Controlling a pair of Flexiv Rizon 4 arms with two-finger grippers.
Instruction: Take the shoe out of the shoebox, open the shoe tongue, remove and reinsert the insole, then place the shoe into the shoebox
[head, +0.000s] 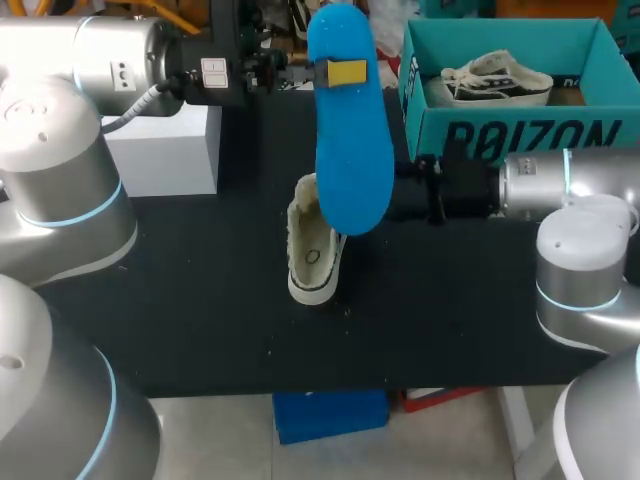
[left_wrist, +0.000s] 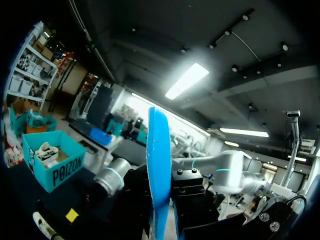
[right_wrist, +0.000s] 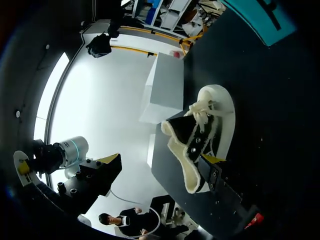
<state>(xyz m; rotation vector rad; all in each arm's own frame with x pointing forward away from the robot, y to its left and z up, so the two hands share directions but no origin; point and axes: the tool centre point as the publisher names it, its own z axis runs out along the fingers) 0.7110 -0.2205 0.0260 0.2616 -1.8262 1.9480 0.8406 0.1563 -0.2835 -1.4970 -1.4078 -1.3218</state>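
My left gripper (head: 338, 72) is high over the table, shut on a long blue insole (head: 350, 140) that hangs upright from it. In the left wrist view the insole (left_wrist: 159, 165) shows edge-on between the black fingers. Below it a white and black shoe (head: 314, 252) rests on the black table, its fleecy lining showing. My right gripper (right_wrist: 160, 161) is wide open at the shoe (right_wrist: 202, 135). One yellow-tipped finger (right_wrist: 213, 159) lies against the shoe's collar and the other (right_wrist: 107, 164) stands well off. In the head view the insole hides the right gripper's fingers.
A teal shoebox (head: 520, 135) stands at the back right with a second shoe (head: 497, 80) inside. A white block (head: 165, 150) sits at the back left. The black table (head: 200, 300) ends well in front of the shoe.
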